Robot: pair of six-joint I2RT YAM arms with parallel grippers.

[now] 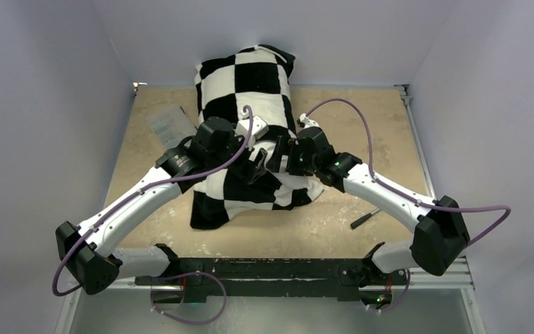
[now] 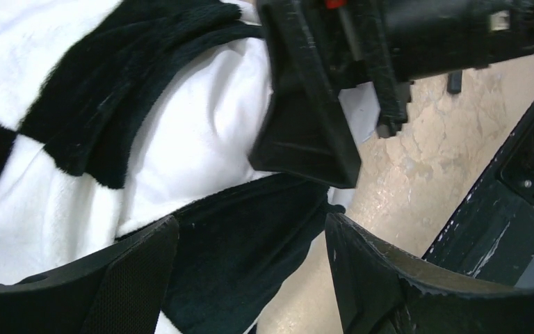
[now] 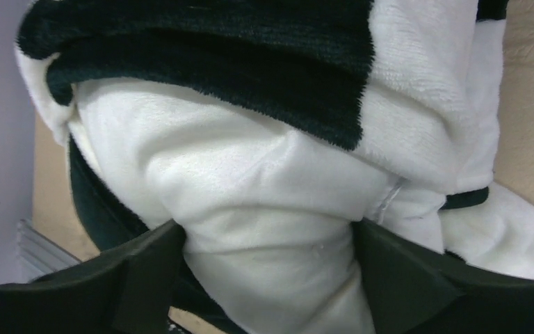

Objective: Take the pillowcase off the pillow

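Observation:
The black-and-white checkered pillowcase (image 1: 250,76) lies from the back wall toward the front, covering the pillow. Both grippers meet over its middle. My right gripper (image 1: 276,157) is closing on a smooth bulge of the plain white pillow (image 3: 250,188) between its fingers (image 3: 268,257), below the case's bunched edge (image 3: 215,42). My left gripper (image 1: 254,167) is open (image 2: 250,257); a black fold of the pillowcase (image 2: 243,236) lies between its fingers against the left one, with a gap to the right one. A finger of the right gripper (image 2: 306,132) shows just ahead of it.
A clear plastic bag (image 1: 169,125) lies on the tan table (image 1: 361,118) at the back left. A small black-handled tool (image 1: 365,218) lies at the front right. The black base rail (image 1: 264,268) runs along the near edge. Walls close in on three sides.

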